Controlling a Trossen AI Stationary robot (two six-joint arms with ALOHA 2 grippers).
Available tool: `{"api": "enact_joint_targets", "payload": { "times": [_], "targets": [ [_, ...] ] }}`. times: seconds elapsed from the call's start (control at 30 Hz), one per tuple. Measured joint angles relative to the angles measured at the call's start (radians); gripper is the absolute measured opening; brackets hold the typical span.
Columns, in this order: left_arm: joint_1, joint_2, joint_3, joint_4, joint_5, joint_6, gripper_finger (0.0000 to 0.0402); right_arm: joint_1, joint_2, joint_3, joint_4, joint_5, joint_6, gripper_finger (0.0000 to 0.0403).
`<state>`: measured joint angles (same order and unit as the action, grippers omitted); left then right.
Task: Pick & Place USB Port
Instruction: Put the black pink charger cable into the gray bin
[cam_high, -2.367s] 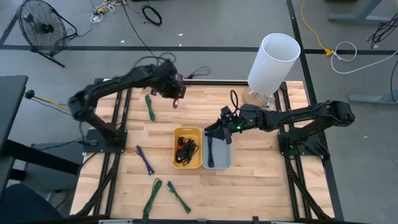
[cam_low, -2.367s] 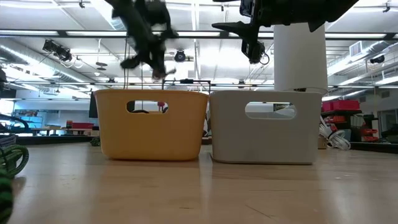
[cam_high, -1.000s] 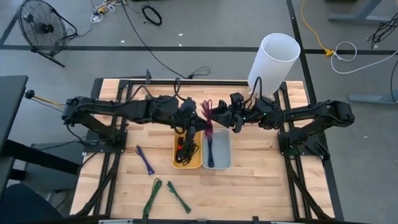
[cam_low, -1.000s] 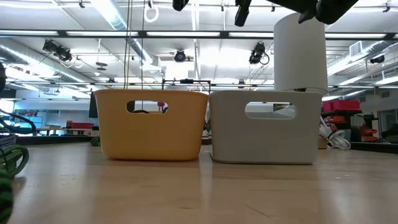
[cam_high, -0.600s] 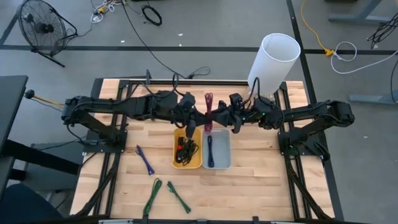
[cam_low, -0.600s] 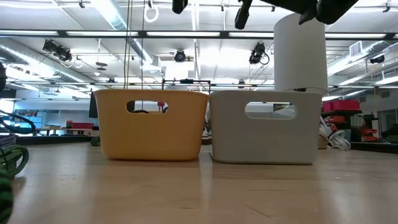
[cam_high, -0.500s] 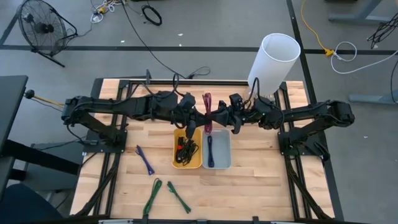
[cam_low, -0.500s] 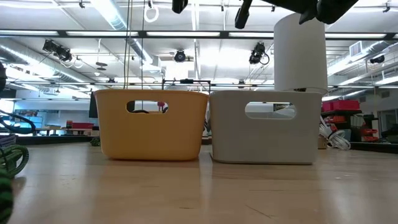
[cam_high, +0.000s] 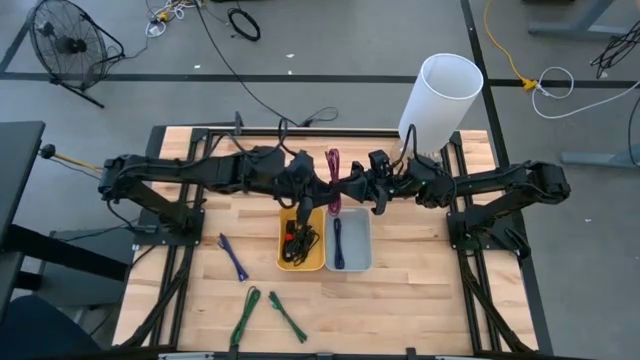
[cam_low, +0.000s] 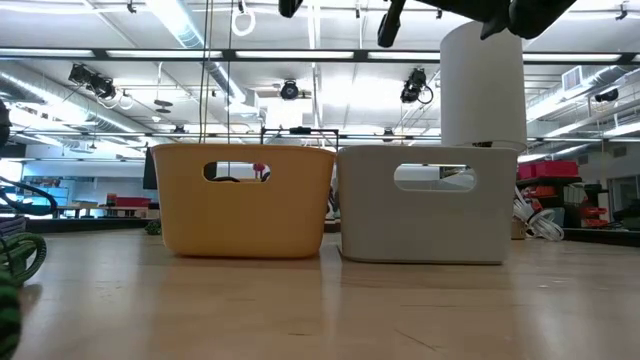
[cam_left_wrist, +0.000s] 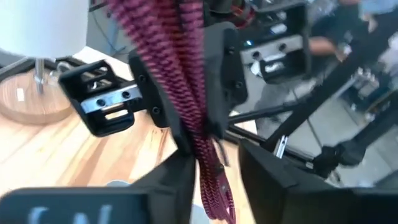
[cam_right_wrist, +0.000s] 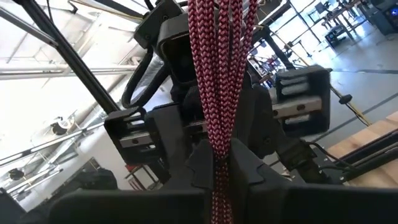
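overhead, magenta cable (cam_high: 333, 178) lengthwise front-to-back, right pincer (cam_high: 345, 188) clenched on it, left pincer (cam_high: 318, 189) released

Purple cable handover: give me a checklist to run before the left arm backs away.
1. Right gripper shut on the purple cable: ok.
2. Left gripper let go of the cable: not ok; the fingers stand apart, but the cable hangs between them and contact cannot be ruled out.
3. Cable held above the table, behind the bins: ok.
4. Grey bin has room: ok, one blue cable inside.
5. Yellow bin beside it, holding black cables: ok.
6. Cable's loose end clear of both arms: cannot tell.
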<state>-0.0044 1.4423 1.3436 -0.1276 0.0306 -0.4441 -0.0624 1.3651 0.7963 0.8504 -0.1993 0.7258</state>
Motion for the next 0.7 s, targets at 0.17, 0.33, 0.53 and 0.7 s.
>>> {"api": "enact_joint_targets", "payload": {
  "times": [0.17, 0.33, 0.53, 0.7],
  "targets": [
    [0.000, -0.035, -0.001, -0.034, 0.039, 0.085, 0.0196, 0.000, -0.001, 0.003, -0.027, 0.000, 0.026, 0.0013],
    [0.000, -0.088, -0.001, -0.102, 0.016, 0.119, 0.0234, 0.010, -0.001, 0.001, -0.153, -0.003, 0.081, 0.0012],
    [0.001, -0.175, 0.001, -0.204, -0.063, 0.156, 0.0232, 0.072, -0.001, 0.000, -0.415, 0.024, 0.138, 0.0012],
    [0.001, -0.255, 0.002, -0.260, -0.122, 0.169, 0.0220, 0.150, 0.001, -0.001, -0.597, 0.110, 0.219, 0.0012]
  ]
}}
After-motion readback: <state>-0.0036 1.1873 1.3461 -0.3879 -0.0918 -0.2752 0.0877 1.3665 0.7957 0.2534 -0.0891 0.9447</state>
